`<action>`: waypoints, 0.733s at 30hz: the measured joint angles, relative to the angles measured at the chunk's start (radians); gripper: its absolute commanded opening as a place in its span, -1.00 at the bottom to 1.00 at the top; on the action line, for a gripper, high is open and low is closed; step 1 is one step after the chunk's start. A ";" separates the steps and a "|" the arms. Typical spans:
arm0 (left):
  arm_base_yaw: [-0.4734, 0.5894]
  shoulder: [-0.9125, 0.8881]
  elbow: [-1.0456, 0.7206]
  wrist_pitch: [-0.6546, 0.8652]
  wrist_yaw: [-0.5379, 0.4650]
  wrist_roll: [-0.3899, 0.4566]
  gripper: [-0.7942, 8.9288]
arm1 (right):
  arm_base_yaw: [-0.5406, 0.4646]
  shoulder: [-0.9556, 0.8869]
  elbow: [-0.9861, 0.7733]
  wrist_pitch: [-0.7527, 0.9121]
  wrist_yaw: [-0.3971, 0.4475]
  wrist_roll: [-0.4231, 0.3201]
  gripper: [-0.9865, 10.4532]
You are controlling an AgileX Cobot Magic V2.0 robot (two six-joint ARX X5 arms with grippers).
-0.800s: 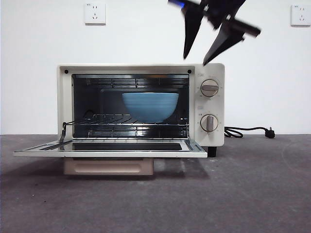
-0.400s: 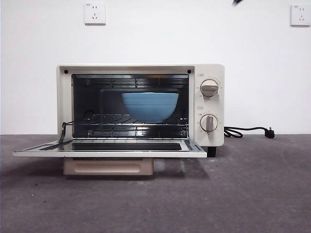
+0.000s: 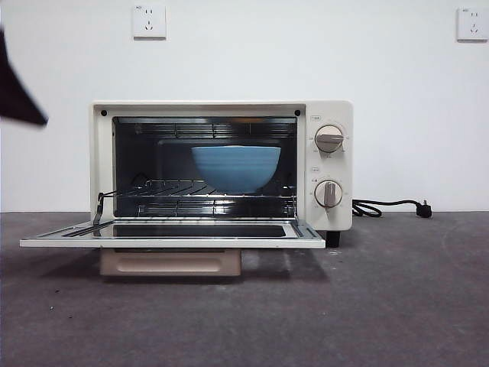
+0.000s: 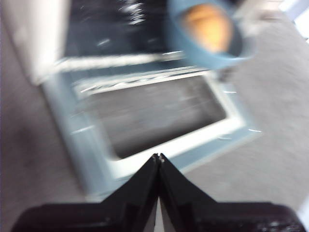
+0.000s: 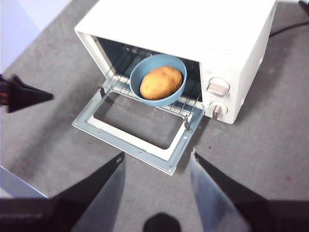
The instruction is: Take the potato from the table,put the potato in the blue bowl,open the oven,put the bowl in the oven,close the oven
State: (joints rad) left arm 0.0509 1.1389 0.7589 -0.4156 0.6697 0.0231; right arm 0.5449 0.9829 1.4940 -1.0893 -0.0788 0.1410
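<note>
The cream oven (image 3: 221,108) stands with its glass door (image 3: 172,238) folded down flat. On the wire rack inside sits the blue bowl (image 3: 235,167). Its wall hides the potato in the front view. From above, the potato (image 5: 161,82) lies in the bowl (image 5: 136,79). My left gripper (image 4: 158,157) is shut and empty, hovering to the left of the open door. It shows as a dark tip (image 3: 19,99) left of the oven. My right gripper (image 5: 157,154) is open and empty, high above the table in front of the oven (image 5: 193,24).
Two knobs (image 3: 329,139) sit on the oven's right panel. A black cord (image 3: 386,206) trails right along the wall. The open door juts toward the front over the dark grey table (image 3: 382,306). Wall sockets (image 3: 149,21) are high up behind.
The open right gripper rose out of the top of the front view. A dark gripper tip has come in at the left edge. Oven, door and bowl have not moved.
</note>
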 measured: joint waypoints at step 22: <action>0.060 0.453 -0.040 0.276 -0.020 -0.018 -0.85 | 0.000 -0.065 0.000 -0.062 0.000 0.000 -0.44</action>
State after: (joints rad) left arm 0.1104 1.5921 0.7189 -0.1398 0.6498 0.0055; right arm 0.5449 0.9180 1.4940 -1.1515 -0.0788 0.1410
